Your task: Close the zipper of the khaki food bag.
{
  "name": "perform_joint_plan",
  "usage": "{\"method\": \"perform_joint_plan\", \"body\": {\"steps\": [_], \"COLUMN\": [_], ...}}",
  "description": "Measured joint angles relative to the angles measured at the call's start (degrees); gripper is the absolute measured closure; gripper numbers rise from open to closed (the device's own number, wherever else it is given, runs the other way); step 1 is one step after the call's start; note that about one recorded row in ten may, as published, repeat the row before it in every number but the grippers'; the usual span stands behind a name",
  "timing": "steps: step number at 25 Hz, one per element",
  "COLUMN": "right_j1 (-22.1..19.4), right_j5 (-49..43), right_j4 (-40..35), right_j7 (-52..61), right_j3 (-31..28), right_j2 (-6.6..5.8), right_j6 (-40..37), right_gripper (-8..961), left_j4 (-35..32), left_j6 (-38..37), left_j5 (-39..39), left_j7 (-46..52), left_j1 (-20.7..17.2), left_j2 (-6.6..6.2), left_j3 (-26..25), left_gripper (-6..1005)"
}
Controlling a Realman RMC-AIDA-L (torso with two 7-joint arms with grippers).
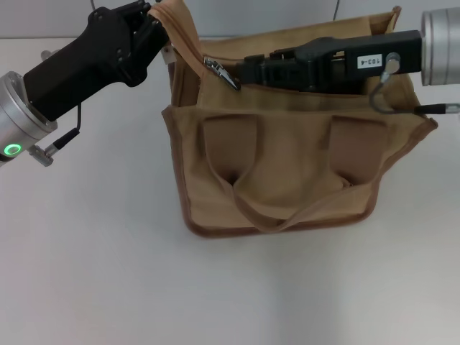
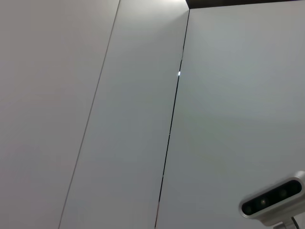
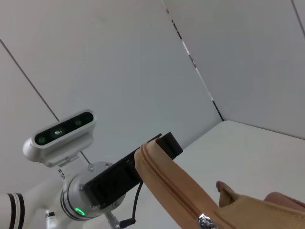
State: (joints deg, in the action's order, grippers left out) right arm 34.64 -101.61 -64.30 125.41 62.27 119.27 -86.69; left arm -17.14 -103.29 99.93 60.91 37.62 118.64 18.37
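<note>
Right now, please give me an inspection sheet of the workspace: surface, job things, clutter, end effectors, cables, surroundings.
Surface: white table, bare around the bag.
Job's things: khaki food bag stands upright, strap handle looping down its front; zipper slider sits near the bag's left end, track to its right looks open.
Clutter: nothing seen.
End effectors: left end effector holds up the bag's left top corner; right end effector lies along the top opening, tip at the slider, grip unclear.
Cables: thin grey loop at the right wrist.
Surroundings: white wall panels behind.
</note>
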Motion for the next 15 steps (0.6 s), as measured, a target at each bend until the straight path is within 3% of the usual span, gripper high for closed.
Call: {"method": "perform_joint_plan", "body": {"steps": [15], "right_j1": [1.6], "right_j5": [-0.1], "right_j4": [0.0], "right_j7": [0.4], "right_j3": [7.0], "right_j2": [0.07], "right_j6": [3.4], "right_gripper": [686], "left_j4": [0.0], "left_j6": [-0.6], "left_j5": [0.0], "left_j7": [0.0], "left_j1": [0.1], "left_j2": [0.09], "left_j3": [0.0], "left_gripper": [971]}}
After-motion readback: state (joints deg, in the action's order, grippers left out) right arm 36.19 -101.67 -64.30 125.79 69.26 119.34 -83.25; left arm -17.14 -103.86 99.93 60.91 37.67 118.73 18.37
